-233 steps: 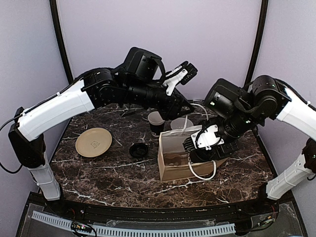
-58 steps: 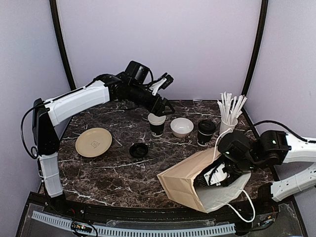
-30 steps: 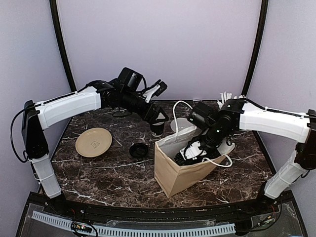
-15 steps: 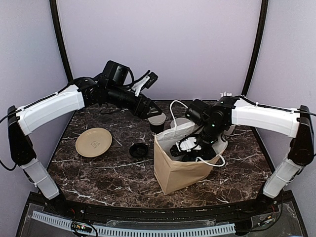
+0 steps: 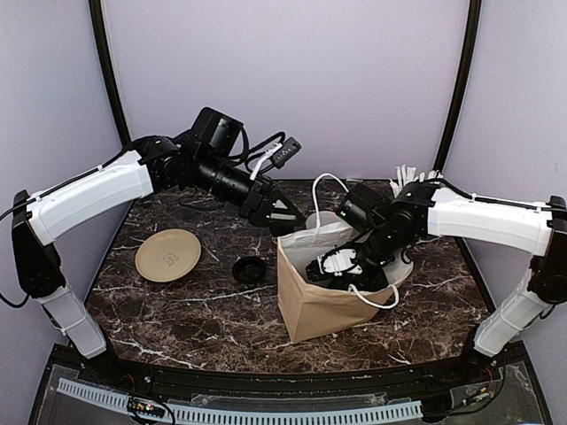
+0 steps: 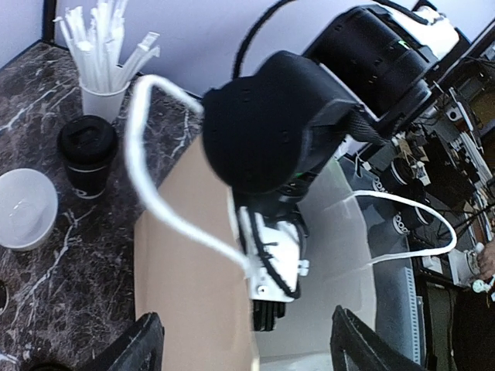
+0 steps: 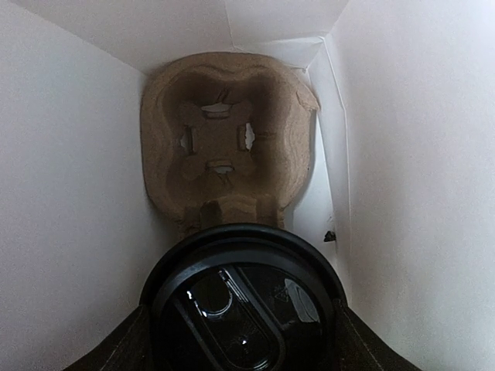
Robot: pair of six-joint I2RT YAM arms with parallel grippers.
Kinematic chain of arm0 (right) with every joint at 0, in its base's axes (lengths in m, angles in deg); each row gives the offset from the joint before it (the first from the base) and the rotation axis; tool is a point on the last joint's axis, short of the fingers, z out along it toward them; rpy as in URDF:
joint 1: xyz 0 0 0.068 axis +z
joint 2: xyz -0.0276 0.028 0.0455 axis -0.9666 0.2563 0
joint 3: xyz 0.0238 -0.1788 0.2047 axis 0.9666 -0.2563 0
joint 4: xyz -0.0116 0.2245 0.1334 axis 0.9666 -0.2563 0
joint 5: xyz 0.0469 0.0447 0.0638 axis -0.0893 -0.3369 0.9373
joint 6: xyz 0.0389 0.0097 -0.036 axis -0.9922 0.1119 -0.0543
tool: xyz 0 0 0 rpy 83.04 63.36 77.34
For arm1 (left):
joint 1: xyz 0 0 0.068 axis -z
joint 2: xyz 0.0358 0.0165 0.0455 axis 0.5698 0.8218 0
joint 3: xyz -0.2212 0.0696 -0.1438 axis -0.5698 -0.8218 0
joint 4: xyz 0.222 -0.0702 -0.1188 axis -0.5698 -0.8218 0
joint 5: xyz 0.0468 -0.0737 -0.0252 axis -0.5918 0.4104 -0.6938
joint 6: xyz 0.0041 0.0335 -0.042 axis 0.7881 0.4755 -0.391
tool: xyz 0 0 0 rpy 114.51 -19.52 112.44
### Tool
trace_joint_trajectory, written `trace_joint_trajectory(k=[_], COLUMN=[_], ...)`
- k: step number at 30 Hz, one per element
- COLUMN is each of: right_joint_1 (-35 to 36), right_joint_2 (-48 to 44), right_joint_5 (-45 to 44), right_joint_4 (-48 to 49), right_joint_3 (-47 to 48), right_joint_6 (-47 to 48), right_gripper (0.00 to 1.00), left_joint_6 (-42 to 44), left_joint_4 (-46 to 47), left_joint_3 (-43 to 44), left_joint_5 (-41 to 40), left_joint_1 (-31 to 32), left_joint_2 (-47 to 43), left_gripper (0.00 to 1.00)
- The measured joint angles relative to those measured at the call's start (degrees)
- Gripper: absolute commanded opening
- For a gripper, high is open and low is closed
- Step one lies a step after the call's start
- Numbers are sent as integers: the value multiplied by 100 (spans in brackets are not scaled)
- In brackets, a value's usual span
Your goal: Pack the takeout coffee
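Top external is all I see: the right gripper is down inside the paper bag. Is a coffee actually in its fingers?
Observer: Yes, the right wrist view shows the right gripper holding a coffee cup, dome lid on, inside the bag.
Operator: What's beyond it?
Observer: A pulp cup carrier at the bag's bottom; the socket in view is empty.
Operator: Any coffee outside the bag?
Observer: Left wrist view: a second lidded cup stands on the table beside the straw cup.

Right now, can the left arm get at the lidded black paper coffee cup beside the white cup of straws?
Probably not cleanly. The left wrist camera sees that cup, but from above the right arm covers it and the brown paper bag crowds it.
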Motion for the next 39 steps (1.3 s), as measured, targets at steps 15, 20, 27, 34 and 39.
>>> trace_joint_trajectory(k=[15,20,27,34,39], right_joint_1=[87,129,129,120,120], right_joint_2=[-26,-28,120,164,164], right_joint_5=[-476,-551,-592,-332,-162], right_joint_4=[203,190,-170,-848,-1222], right_joint_3=[-15,-4,358,1099,1416], right_joint_6=[-551,-531,-457,-332,-310], right_gripper=[49,56,76,87,89], left_joint_6=[562,647,780,850,863], left_joint_4=[-966,-979,-994,-1038,-1047], left_joint_3=[780,815,1174,1276,1285], left_joint_5=[-997,-1338,-1405,-1346,-1316], left_joint_1=[365,365,365,365,365], left_joint_2=[632,632,730,868,890], left_gripper=[44,29,10,0,0])
